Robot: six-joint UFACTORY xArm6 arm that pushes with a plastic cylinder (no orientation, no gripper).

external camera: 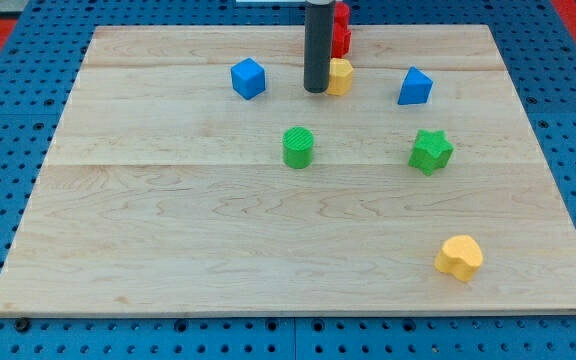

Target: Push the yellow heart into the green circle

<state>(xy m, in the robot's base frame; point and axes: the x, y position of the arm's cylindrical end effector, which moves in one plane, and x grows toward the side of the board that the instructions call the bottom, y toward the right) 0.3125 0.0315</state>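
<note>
Rod end, my tip (316, 90), rests at upper centre of the table (168, 250), touching a yellow block (341, 76) on its left; no jaws show. Red blocks (341, 30) stand just above. Yellow heart (459, 257) lies lower right, well apart from green circle (298, 147) at centre. Blue cube (249, 78), blue block (415, 87) and green star (431, 151) sit around.

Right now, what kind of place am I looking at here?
Probably a robotics lab bench: a wooden board lies on a blue perforated base, with small coloured blocks like the green circle, and my tip touches the board.
</note>
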